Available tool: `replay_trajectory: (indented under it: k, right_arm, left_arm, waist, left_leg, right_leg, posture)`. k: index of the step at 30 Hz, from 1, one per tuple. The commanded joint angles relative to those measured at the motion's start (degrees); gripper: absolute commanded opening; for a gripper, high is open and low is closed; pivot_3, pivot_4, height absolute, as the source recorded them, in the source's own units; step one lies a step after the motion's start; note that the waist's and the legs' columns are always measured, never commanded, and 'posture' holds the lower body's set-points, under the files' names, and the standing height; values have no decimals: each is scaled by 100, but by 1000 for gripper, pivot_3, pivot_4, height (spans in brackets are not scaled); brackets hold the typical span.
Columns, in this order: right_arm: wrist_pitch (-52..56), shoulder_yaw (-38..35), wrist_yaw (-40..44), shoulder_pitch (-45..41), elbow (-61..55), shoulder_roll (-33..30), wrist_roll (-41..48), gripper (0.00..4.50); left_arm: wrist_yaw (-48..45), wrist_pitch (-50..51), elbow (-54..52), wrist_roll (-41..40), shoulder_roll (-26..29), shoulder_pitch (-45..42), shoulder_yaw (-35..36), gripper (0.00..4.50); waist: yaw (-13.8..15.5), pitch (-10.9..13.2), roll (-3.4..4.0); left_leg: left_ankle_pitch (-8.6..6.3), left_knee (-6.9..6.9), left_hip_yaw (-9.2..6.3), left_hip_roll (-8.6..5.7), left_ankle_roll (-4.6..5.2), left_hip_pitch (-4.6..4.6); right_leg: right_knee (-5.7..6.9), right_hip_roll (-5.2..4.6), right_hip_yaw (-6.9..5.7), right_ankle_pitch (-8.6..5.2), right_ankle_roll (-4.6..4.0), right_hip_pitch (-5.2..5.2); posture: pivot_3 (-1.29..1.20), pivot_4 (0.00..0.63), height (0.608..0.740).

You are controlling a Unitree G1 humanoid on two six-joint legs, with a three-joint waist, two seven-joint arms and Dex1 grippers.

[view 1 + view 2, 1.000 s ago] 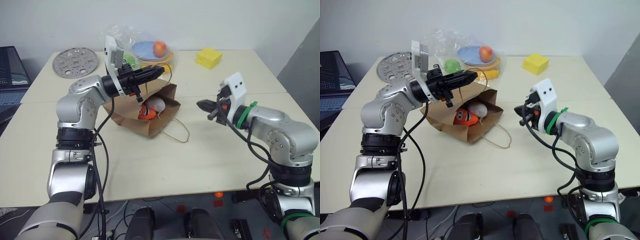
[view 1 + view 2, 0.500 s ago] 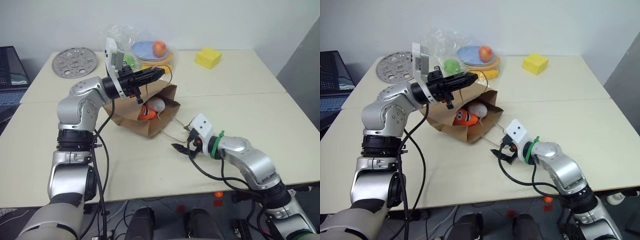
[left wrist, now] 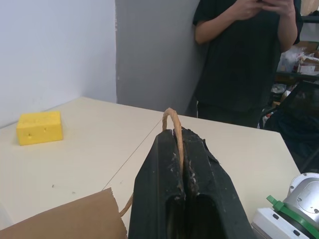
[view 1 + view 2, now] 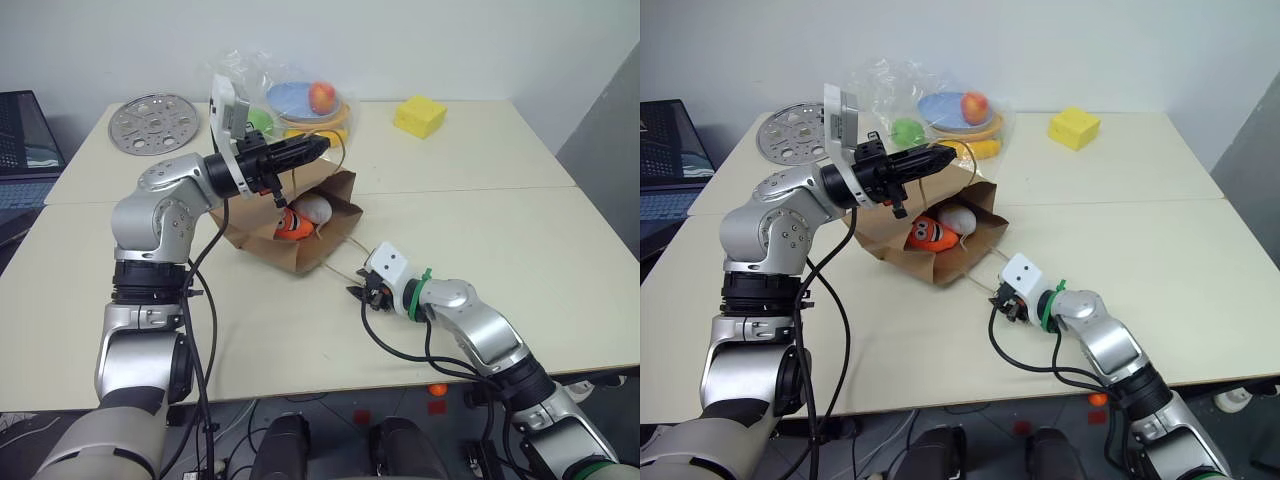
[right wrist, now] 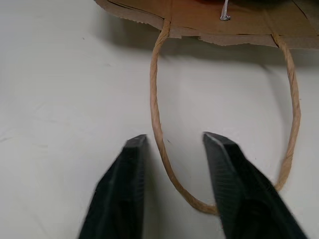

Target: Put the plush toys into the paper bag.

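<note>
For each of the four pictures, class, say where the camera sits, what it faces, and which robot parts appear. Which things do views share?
Left eye: on the head, looking down at the paper bag; both arms.
Right eye: beside it, same scene; plush toys inside the bag.
Left wrist: along shut fingers pinching one cord handle, facing a person.
Right wrist: open fingers straddling the other handle.
Shared: yellow block, bag.
</note>
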Motion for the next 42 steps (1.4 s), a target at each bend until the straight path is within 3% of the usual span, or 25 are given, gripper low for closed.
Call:
replay_trajectory:
  k: [1,3,8,14,21,29,42]
  right_arm:
    - [-108,-283,-4,-58,-131,-33,-25,576]
    - [-119,-470,-10,-43,-272,-56,53,16]
    - [-192,-1205,63,3,-1098,-88,487,16]
    - [350,-1553,142,-505,-2117,-496,700,16]
    - [576,-1574,-19,-1063,-2507,-686,620,16]
    - [708,-1491,-338,-1474,-3033,-702,448,16]
    - [1101,-938,-489,-1353,-2824,-309,447,16]
  left_arm:
    - [15,-51,-186,-84,50,-39,130,0]
    - [14,-60,-167,-81,56,-56,138,0]
    - [-39,-128,-41,-40,78,-145,133,0]
    - [-63,-586,609,134,-129,-594,72,0]
    - [-173,-1282,1699,371,-645,-1274,-4,0]
    - [-477,-1267,1938,184,-1070,-1563,88,0]
    - [-667,-1169,1803,468,-800,-1171,-70,0]
  waist:
    - [0,0,0]
    - [0,0,0]
    - [5,0,0]
    - [17,1,1]
    - [39,0,0]
    - [38,1,0]
    - [4,1,0]
  left_leg:
    - [0,0,0,0,0,0]
    - [0,-1,0,0,0,0]
    - [0,-3,0,0,0,0]
    - [0,2,-1,0,-1,0]
    - [0,1,1,-3,0,0]
    - [-1,-7,2,-2,1,-7]
    - [-1,-4,1,-2,1,-6]
  right_leg:
    - [0,0,0,0,0,0]
    - [0,0,0,0,0,0]
    - [-1,0,0,0,0,-2]
    - [4,-1,-2,0,0,-1]
    - [-1,-1,-1,0,0,-1]
    - [-15,0,-2,0,0,-6]
    - [-8,0,-2,0,0,-5]
  posture:
    - [0,150,740]
    - [0,150,740]
    - [0,150,740]
    - [0,150,740]
    - [0,150,740]
    - [0,150,740]
    - [0,150,740]
